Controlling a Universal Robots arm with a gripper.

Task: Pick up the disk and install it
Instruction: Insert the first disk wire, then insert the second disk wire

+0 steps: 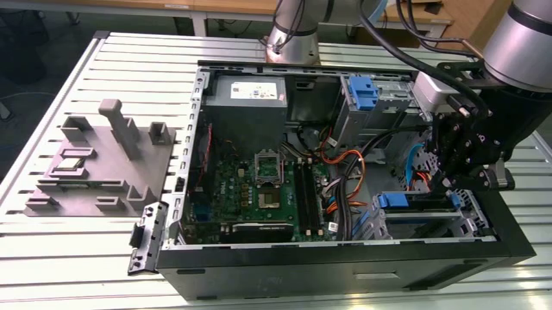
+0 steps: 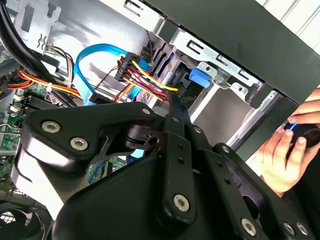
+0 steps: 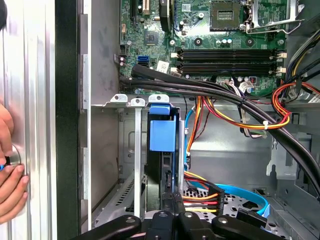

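The disk [image 3: 159, 172] stands on edge in the drive cage [image 3: 131, 102] at the case's front corner on the exterior view's right. Its blue plastic end [image 3: 162, 134] faces the motherboard. The same blue end appears in the exterior view [image 1: 392, 200] and in the second wrist view [image 2: 198, 77]. My gripper [image 1: 444, 184] hangs over that cage inside the case. In both wrist views its fingers lie together [image 3: 172, 201], tips [image 2: 173, 104] at the disk's rear end beside the cable plugs. I cannot tell whether they touch it.
Red, yellow and orange wires [image 3: 220, 117] and a blue data cable [image 2: 95, 55] run close past the cage. The motherboard [image 1: 258, 190] and power supply [image 1: 250, 97] fill the case. A grey fixture [image 1: 103, 158] sits on the table. A person's hand [image 3: 10, 175] rests outside the case wall.
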